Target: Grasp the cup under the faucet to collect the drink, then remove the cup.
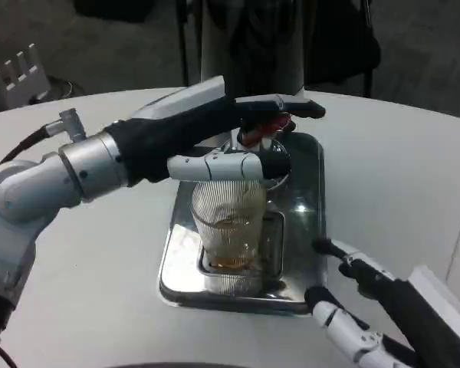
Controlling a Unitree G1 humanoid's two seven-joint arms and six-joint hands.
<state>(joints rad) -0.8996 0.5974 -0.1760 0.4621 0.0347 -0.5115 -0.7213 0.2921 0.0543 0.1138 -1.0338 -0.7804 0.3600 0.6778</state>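
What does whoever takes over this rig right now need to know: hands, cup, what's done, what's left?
Left hand: reaching over the cup at the red faucet lever; actual contact with it unclear.
Right hand: open, at the tray's near right corner, short of the cup.
Ribbed glass cup: upright on the tray's drain grate, amber drink in the bottom.
Done: filling started.
Left: finish filling, grasp the cup, take it away.

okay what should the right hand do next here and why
Probably reach the right hand on toward the ribbed cup and close on it: the hand is open beside the tray, while the left hand sits at the faucet lever above.
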